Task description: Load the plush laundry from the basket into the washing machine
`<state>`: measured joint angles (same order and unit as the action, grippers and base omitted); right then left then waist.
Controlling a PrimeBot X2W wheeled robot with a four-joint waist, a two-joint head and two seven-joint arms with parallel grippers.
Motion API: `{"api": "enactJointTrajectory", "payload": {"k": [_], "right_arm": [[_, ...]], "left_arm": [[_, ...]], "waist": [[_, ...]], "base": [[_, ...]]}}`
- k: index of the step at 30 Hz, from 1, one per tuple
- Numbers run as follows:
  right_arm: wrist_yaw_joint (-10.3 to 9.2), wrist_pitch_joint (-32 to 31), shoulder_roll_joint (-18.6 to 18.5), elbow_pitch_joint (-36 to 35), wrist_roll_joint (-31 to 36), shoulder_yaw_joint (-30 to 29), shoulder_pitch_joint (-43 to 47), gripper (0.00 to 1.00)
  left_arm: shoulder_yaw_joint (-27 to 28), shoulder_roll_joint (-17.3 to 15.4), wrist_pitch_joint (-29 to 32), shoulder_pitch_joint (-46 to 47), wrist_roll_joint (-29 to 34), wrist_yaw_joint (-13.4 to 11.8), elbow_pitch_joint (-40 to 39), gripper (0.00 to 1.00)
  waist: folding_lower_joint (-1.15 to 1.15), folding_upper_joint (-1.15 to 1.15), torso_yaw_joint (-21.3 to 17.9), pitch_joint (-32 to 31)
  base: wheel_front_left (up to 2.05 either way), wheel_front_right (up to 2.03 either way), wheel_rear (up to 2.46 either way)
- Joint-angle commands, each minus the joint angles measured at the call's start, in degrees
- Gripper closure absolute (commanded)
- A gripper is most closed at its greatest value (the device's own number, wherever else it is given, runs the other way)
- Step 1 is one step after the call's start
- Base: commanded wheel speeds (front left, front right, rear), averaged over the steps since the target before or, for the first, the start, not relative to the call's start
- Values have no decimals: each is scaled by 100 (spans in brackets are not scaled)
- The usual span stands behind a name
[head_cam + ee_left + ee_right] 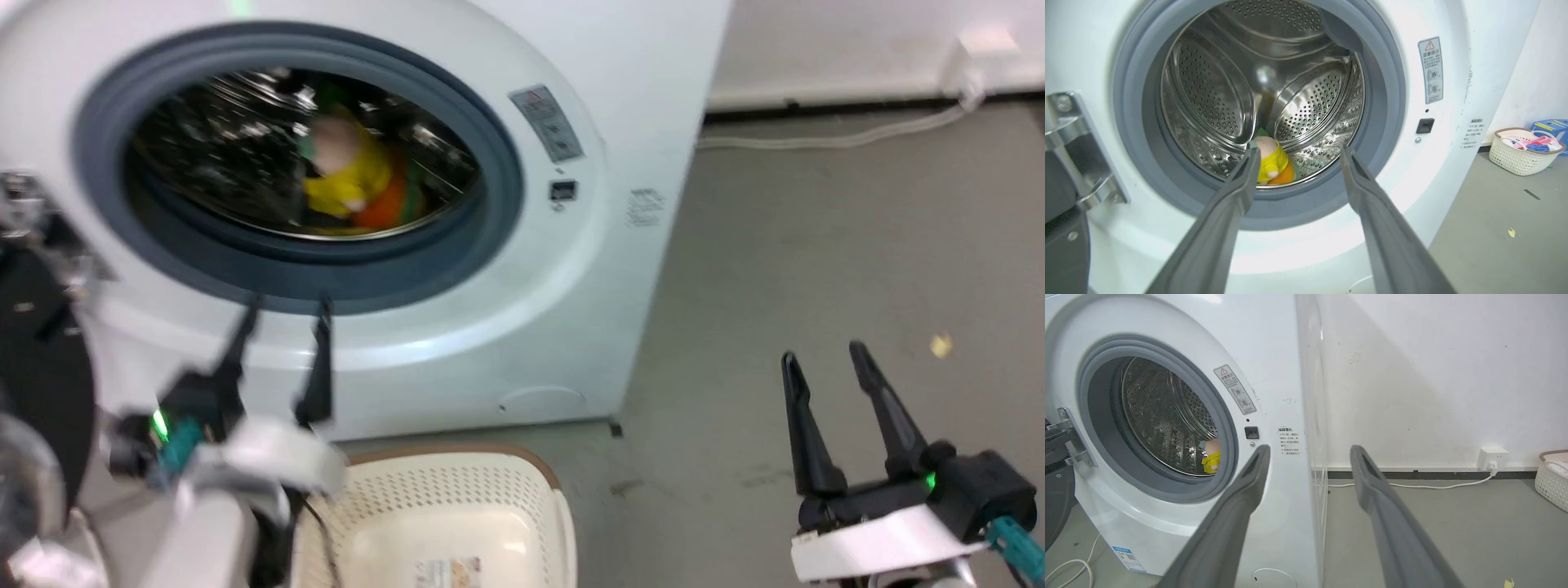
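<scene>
The plush laundry (351, 173) lies at the bottom of the steel drum inside the washing machine (555, 310); its pale pink head, yellow garment and orange layer show. It also appears as the plush laundry (1271, 163) and the plush laundry (1211, 456). My left gripper (287, 309) is open just outside and below the grey-ringed opening, holding nothing; my left gripper (1298, 151) frames the drum mouth. My right gripper (823, 353) stands open over the floor to the machine's right, seen as my right gripper (1308, 451). The cream basket (457, 498) sits on the floor below the machine, label visible inside.
The black-framed door (37, 367) hangs open at the left, with its metal hinge (1069, 139). Another white basket (1523, 151) with clothes stands by the far wall. A wall socket (1492, 457) and white cable run along the baseboard. Grey floor stretches to the right.
</scene>
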<state>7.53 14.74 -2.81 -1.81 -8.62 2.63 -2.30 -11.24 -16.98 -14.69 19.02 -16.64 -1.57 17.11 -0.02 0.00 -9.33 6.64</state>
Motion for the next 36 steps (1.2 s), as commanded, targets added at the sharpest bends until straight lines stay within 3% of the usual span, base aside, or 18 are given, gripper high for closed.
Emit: {"api": "enactJointTrajectory", "payload": {"k": [1, 7, 14, 28, 29, 36], "right_arm": [[-4, 26, -7, 11, 31, 15, 151, 0], [-4, 26, -7, 27, 44, 96, 351, 0], [-4, 26, -7, 68, -5, 68, 534, 0], [-4, 26, -7, 131, -74, 109, 608, 0], [1, -4, 1, 114, -51, 111, 538, 100], [1, -40, 1, 116, -29, 104, 530, 100]], "left_arm": [[34, 186, -28, -477, -116, -47, -314, 0], [-9, 446, -29, -1467, 102, -318, -1151, 0], [-129, 700, -30, -2068, 630, -601, -1580, 0], [175, 896, -30, -2204, 737, -510, -1465, 0], [148, 885, 7, -2137, 696, -532, -1480, 100], [159, 899, 47, -2131, 718, -515, -1488, 100]], "waist": [[2, 0, 336, -356], [2, 0, 534, -538], [2, 0, 690, -626], [2, 0, 796, -657], [3, 0, 796, -657], [3, 0, 800, -657]], "base": [[0, 0, 0], [0, 0, 0], [0, 0, 0], [0, 0, 0], [0, 0, 0], [0, 0, 0]]}}
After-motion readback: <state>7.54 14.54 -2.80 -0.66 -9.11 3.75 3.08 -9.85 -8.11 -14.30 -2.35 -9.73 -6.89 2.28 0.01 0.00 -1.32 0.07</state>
